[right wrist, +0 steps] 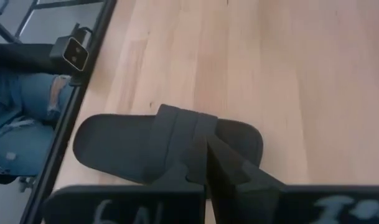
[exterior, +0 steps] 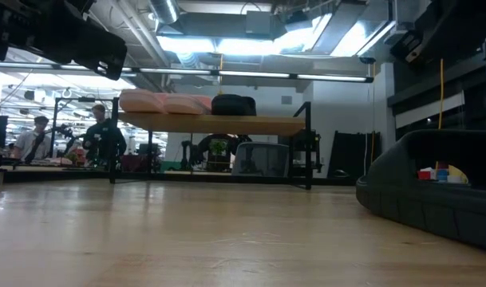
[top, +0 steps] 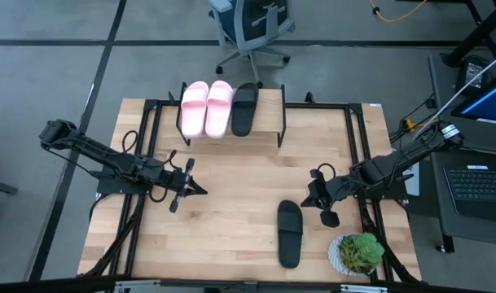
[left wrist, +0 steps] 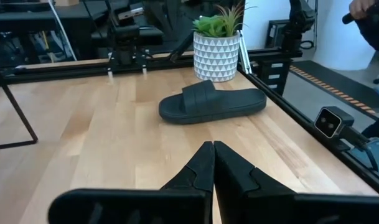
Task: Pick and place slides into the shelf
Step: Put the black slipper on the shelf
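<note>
Two pale pink slides (top: 205, 107) and one black slide (top: 243, 107) lie side by side on top of the shelf (top: 264, 122) at the table's far edge; the low view shows them on its plank (exterior: 227, 125). A second black slide (top: 289, 233) lies sole-down on the table near the near edge, also in the left wrist view (left wrist: 211, 102). My right gripper (top: 317, 191) is shut, just right of and above this slide (right wrist: 167, 143), touching nothing. My left gripper (top: 195, 187) is shut over bare table, left of centre.
A potted plant in a white patterned pot (top: 357, 252) stands at the near right corner, close to the black slide. Black frame rails (top: 357, 146) run along the table's sides. A person in jeans (right wrist: 21, 124) sits beside the table's near edge.
</note>
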